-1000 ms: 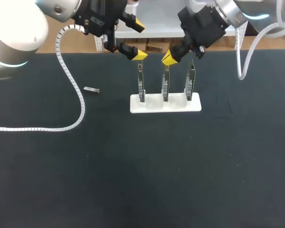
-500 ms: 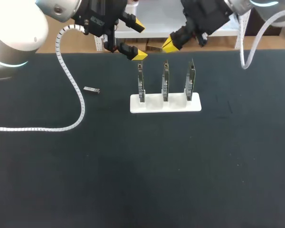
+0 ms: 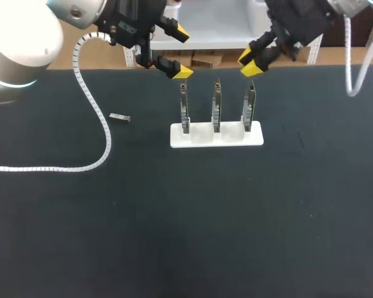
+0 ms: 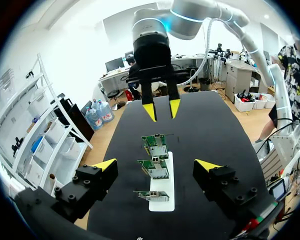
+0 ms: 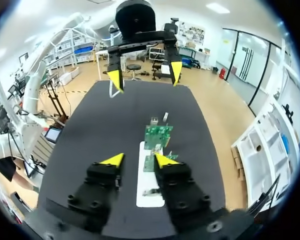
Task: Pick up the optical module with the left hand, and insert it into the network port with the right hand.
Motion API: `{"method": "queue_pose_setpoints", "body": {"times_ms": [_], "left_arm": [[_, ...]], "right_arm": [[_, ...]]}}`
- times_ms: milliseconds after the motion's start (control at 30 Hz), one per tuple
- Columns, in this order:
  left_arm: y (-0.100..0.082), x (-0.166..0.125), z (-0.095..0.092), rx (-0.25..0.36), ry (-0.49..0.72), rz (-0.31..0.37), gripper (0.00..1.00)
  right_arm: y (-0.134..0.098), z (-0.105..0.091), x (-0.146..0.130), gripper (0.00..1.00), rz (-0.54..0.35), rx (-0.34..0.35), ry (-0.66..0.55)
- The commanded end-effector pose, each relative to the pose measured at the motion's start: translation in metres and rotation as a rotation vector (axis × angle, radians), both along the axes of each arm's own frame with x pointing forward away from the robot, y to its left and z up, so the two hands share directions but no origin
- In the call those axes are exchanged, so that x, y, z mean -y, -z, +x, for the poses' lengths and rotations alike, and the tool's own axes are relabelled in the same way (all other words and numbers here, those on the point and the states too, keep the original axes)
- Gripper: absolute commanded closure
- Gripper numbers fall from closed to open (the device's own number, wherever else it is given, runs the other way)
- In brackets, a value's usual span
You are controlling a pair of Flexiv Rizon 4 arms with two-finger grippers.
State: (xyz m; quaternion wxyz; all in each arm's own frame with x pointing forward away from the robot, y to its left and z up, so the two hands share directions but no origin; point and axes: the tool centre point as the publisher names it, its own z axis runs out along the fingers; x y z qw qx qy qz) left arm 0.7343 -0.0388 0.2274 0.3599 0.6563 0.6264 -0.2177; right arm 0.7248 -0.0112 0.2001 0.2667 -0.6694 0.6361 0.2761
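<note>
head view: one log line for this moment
left gripper: open, empty | right gripper: open, empty | optical module: on table, left of white stand | pick: pending

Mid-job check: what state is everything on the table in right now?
left gripper: jaws wide open, empty.
right gripper: jaws open, empty.
optical module: lying on the table, not picked up.
circuit boards: three, upright in the white holder.

Three boards (image 3: 216,105), one white stand (image 3: 199,138), one optical module (image 3: 120,117).
</note>
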Motion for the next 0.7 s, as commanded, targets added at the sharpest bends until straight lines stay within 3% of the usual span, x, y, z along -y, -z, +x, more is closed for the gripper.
{"method": "queue_pose_setpoints", "body": {"times_ms": [33, 167, 367, 700], "left_arm": [[-0.001, 0.001, 0.002, -0.005, 0.000, 0.009, 0.00], [-0.001, 0.001, 0.002, -0.005, 0.000, 0.009, 0.00], [-0.001, 0.001, 0.002, -0.005, 0.000, 0.009, 0.00], [-0.001, 0.001, 0.002, -0.005, 0.000, 0.009, 0.00]], "right_arm": [[-0.006, -0.023, 0.017, 0.00, 0.013, 0.053, 0.056], [-0.001, -0.021, 0.034, 0.00, 0.070, 0.007, 0.004], [-0.001, -0.019, 0.059, 0.00, 0.090, -0.037, -0.088], [-0.011, -0.007, 0.072, 0.00, 0.041, -0.045, -0.140]]}}
